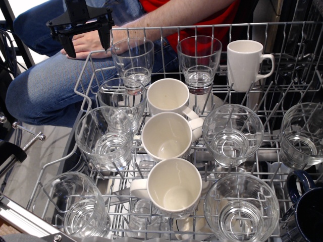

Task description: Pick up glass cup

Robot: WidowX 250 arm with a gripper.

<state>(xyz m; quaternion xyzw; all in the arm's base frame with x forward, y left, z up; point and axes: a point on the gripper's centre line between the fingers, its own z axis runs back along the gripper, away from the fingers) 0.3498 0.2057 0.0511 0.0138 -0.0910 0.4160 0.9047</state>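
Several clear glass cups stand upright in a wire dishwasher rack (88,68). One glass cup (132,60) is at the back left, another (199,59) at the back middle. More stand down the left side (121,101) (103,137) (78,205) and on the right (232,133) (242,209) (303,133). My black gripper (87,44) hangs at the top left, above and just left of the back-left glass, outside the rack's corner. Its two fingers point down, spread apart, with nothing between them.
White handled mugs stand in the middle column (168,96) (166,135) (174,187) and at the back right (245,63). A dark blue mug (308,214) is at the front right. A seated person's jeans leg (45,85) and hand (88,43) are behind the gripper.
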